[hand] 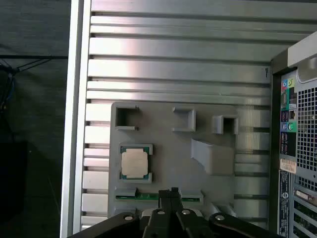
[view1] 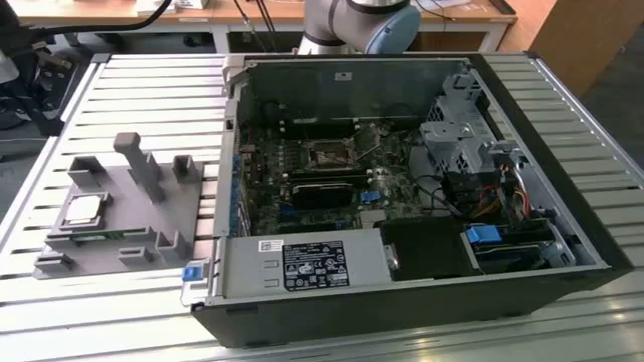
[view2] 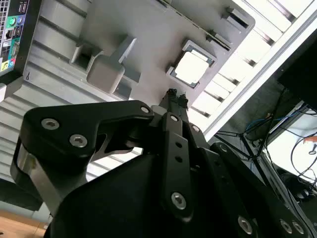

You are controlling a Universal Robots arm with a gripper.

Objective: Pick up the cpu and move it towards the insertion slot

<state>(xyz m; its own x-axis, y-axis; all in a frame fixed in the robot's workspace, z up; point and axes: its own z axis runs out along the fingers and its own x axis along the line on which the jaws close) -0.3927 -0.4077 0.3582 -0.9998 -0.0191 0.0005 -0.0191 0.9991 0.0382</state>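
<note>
The cpu point(view1: 83, 210) lies flat in a square pocket of the grey holder point(view1: 141, 219) on the slatted table, at the exterior view's left. Both wrist views show its silvery top, cpu point(view2: 192, 67) and cpu point(hand: 134, 162). My gripper point(hand: 171, 194) hangs high over the holder's edge, beside the cpu and apart from it, its tip over the green memory stick point(hand: 143, 197). The fingers of my gripper point(view2: 174, 94) stand together with nothing between them. The insertion slot point(view1: 328, 157) sits on the motherboard inside the open computer case point(view1: 563, 188).
A tall grey post point(view1: 141, 162) and several raised brackets stand on the holder. The case wall point(view1: 229, 151) rises between holder and motherboard. Cables, a drive cage point(view1: 458, 143) and a power supply point(view1: 302, 264) crowd the case. The arm's base point(view1: 363, 23) is behind it.
</note>
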